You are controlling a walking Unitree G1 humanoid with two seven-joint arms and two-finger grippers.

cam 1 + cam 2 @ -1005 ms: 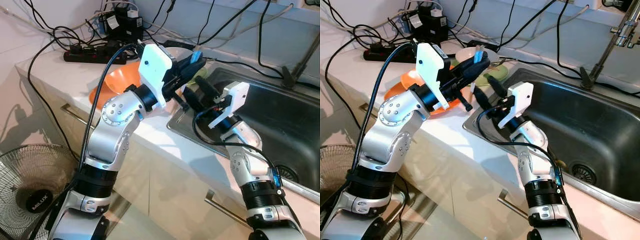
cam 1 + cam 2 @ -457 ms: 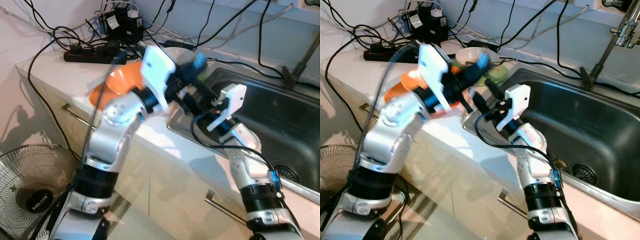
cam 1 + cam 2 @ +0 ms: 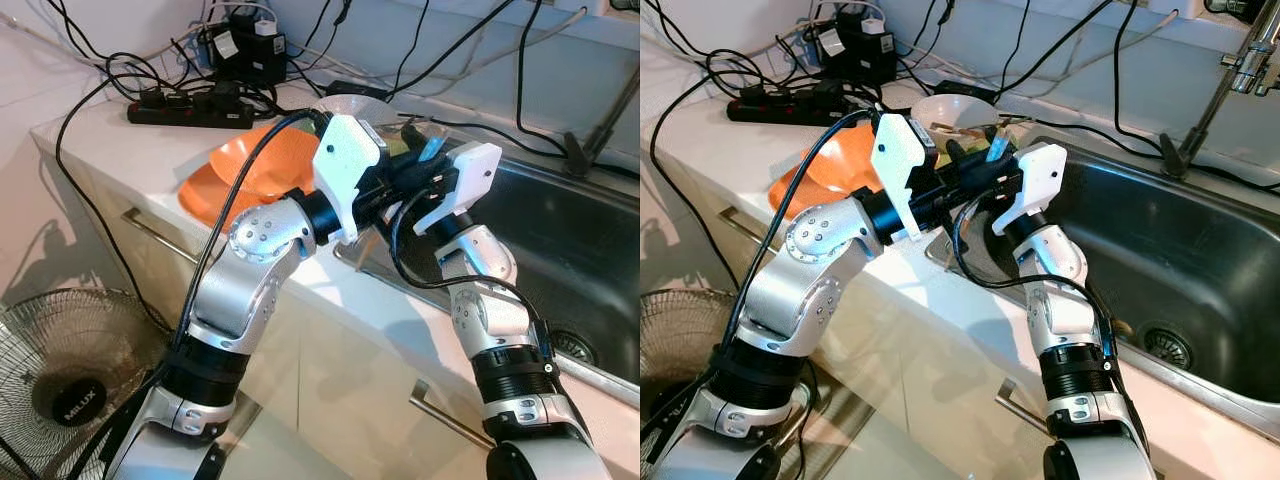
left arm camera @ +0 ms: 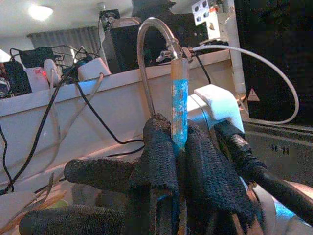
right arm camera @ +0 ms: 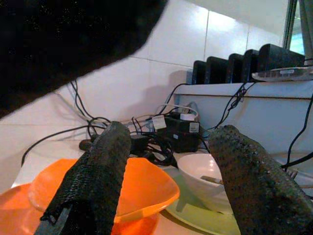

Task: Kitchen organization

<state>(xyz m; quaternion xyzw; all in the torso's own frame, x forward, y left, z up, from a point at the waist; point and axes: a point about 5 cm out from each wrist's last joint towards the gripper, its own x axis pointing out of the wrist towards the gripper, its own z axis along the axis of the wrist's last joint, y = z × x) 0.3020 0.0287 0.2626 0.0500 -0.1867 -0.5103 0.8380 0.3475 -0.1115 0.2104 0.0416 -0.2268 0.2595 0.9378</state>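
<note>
Blue-handled utensil (image 4: 179, 110), maybe a brush or a spoon handle, the blur makes it hard to say, sits clamped between the two black fingers of the left gripper (image 4: 178, 161), its tip pointing up past the fingertips. A second ago that arm was reaching higher, with the blue thing held over the dishes at the back of the counter. Now the left arm has swung across and lower, so the left gripper (image 3: 985, 165) is right against the right wrist at the sink's (image 3: 1200, 250) near corner. The right gripper (image 5: 166, 161) has come up to meet it and its fingers stand wide apart with nothing between them. I'd judge this a hand-over, or a carry toward the sink, with the utensil lifted off the counter pile but not yet put anywhere.

From the head, the two arms cross tightly, and the grip itself shows between the white wrist housings. The left wrist view confirms it: the blue handle is pinched firmly, with the tap's curved spout (image 4: 149, 54) standing behind. The right wrist view looks the other way, at the orange bowl (image 5: 142, 188) stacked on an orange plate (image 5: 19, 208), and the white bowl (image 5: 208, 174) on a pale green plate (image 5: 195, 215), all waiting on the worktop by the power strip (image 3: 190, 108).
</note>
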